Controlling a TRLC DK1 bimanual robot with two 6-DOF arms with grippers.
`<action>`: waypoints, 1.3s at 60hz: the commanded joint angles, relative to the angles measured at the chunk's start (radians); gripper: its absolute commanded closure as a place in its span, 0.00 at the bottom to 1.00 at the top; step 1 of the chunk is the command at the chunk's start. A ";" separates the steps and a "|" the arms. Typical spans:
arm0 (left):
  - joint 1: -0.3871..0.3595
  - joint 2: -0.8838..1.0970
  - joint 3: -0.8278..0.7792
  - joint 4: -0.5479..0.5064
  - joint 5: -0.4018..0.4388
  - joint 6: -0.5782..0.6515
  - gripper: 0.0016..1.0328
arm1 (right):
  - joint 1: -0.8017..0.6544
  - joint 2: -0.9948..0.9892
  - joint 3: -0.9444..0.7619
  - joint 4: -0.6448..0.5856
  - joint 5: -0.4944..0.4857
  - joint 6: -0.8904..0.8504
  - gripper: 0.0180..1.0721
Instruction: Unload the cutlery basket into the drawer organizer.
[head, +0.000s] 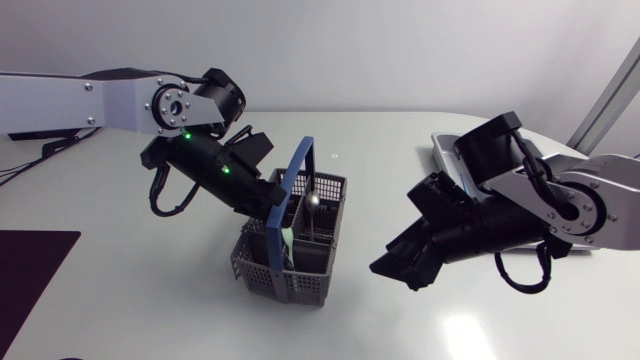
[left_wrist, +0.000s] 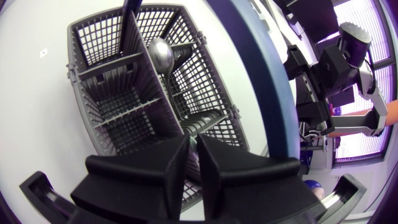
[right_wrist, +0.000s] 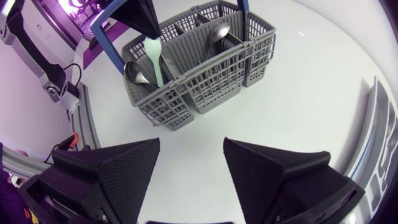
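From above, my left gripper (head: 276, 203) is above the cutlery basket (head: 300, 285), just beside its blue handle (head: 292, 190), with a spoon (head: 313, 204) standing in the compartment beyond my jaws. My right gripper (head: 398, 270) hangs over the table (head: 150, 300), apart from the basket, and the drawer organizer (head: 443, 152) lies behind that arm. If I lift askew, I judge my left fingers or link could hook that handle and drag the light basket along. In the right wrist view my right jaws gape wide and hold nothing. Ahead of them the basket sits free, and my left gripper's tip pinches the top of a pale green utensil (right_wrist: 155, 62), a nearer spoon (right_wrist: 138, 71) just beside it. The grip looks short and high, so the utensil may swing or slip as it clears the wall, or nudge that spoon. With nothing bracing the basket, a snag would likely tip it. In the left wrist view my left jaws are almost closed, only a thin pale sliver between them, with the grid walls directly ahead. A tilted pull could catch the utensil's lower end in the mesh.
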 joint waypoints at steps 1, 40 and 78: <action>0.019 0.011 -0.039 -0.001 -0.004 -0.020 0.95 | -0.006 -0.010 -0.033 -0.010 -0.003 -0.011 0.29; 0.169 -0.014 -0.112 -0.023 0.243 0.026 0.97 | 0.001 -0.012 -0.032 -0.012 -0.003 -0.002 0.29; 0.372 -0.015 -0.065 -0.115 0.507 0.059 0.97 | 0.013 -0.024 -0.033 -0.013 -0.006 0.004 0.29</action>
